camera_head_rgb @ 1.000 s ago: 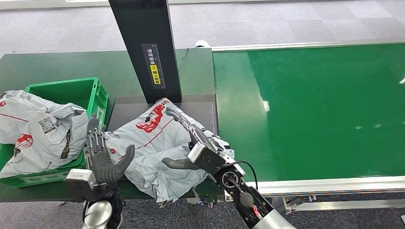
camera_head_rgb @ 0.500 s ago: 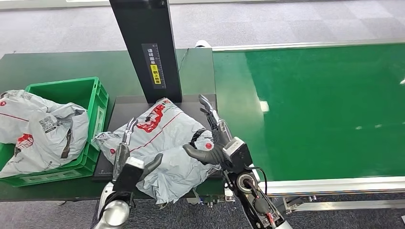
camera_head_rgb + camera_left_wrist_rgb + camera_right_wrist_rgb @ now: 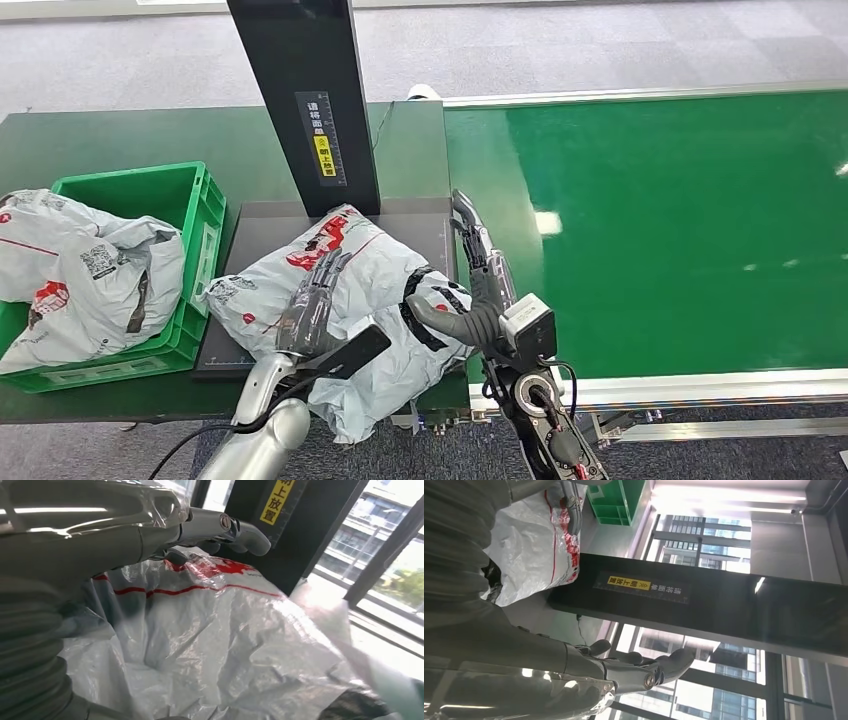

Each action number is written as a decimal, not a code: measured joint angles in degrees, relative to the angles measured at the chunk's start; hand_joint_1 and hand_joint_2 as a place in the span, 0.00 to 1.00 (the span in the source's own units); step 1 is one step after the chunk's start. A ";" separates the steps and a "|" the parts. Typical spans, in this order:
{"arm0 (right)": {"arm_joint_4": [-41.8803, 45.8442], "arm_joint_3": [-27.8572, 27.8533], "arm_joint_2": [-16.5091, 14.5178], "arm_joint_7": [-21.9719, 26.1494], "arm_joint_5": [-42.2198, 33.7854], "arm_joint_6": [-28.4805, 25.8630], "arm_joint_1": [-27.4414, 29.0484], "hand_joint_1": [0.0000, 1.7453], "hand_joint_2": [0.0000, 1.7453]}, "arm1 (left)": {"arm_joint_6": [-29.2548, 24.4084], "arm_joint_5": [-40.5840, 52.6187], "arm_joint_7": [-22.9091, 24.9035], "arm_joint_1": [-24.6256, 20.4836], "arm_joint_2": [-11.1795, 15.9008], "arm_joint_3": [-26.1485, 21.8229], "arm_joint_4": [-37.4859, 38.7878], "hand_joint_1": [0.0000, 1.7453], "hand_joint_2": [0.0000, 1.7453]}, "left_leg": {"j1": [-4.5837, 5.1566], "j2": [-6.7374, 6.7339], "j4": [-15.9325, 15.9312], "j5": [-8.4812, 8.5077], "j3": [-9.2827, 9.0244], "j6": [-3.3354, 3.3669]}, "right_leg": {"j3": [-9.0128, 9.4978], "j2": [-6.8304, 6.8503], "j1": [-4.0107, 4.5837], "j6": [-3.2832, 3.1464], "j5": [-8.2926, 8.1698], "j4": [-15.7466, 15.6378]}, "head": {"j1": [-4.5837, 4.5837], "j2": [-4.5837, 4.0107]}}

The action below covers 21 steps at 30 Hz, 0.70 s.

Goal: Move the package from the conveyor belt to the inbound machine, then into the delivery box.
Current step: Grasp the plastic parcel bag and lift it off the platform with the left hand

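Lying slantwise on the inbound machine's dark plate (image 3: 262, 228), the package (image 3: 345, 300) overhangs its near edge, long axis running toward the black column (image 3: 300, 100). Left of it stands the green delivery box (image 3: 195, 205). The left hand (image 3: 315, 305) rests flat on the package, fingers apart; the right hand (image 3: 478, 290), fingers wide, sits at its belt-side edge, holding nothing. Bare conveyor belt (image 3: 680, 220) spreads beyond.

Dark green table (image 3: 130, 135) carries green crate (image 3: 195, 200), black machine platform (image 3: 262, 222) with grey package (image 3: 360, 270); conveyor belt (image 3: 680, 220) adjoins.
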<state>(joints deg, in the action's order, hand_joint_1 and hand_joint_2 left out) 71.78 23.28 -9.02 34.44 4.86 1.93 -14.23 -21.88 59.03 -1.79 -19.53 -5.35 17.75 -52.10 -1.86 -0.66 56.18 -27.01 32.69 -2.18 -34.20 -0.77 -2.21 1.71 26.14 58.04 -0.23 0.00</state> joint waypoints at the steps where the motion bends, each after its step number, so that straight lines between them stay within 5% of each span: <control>1: 0.06 -0.19 -0.09 -0.06 0.21 0.09 0.07 0.00 1.00 | -0.91 3.36 2.39 -0.28 -0.05 0.17 0.71 0.00 1.00 | 0.00 0.00 0.00 0.00 0.00 0.00 | 0.01 0.00 0.00 0.00 0.00 0.00 | 0.00 0.00; 3: 0.19 -0.62 -0.40 -0.34 0.79 0.35 0.19 0.00 1.00 | -2.37 9.51 6.65 -0.90 -0.21 0.37 2.29 0.00 1.00 | 0.00 0.01 0.00 0.00 -0.02 0.00 | 0.04 0.00 0.00 0.00 0.00 0.00 | -0.01 0.00; 7: 0.28 -1.28 -1.03 -0.96 2.14 0.59 0.21 0.00 1.00 | -1.40 12.27 7.31 -1.78 -0.71 -0.65 4.53 0.96 1.00 | 0.00 0.00 -0.01 0.00 -0.08 0.00 | 0.10 0.00 0.00 0.00 0.00 0.00 | 0.01 0.00; 21: 0.29 -2.48 -1.31 -1.11 3.38 0.57 1.07 0.00 1.00 | -0.20 4.33 -1.15 -1.84 -1.64 -4.73 5.37 1.00 1.00 | 0.00 0.02 0.00 0.00 -0.09 0.00 | 0.12 0.00 0.00 0.00 0.00 0.00 | 0.01 0.00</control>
<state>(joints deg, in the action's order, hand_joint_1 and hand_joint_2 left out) 72.07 20.80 -10.32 33.32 8.25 2.50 -13.16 -22.08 63.35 -2.94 -21.37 -6.99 13.02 -46.73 -1.86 -0.65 56.18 -27.00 32.60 -2.18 -34.09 -0.77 -2.21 1.71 26.13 58.04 -0.23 0.00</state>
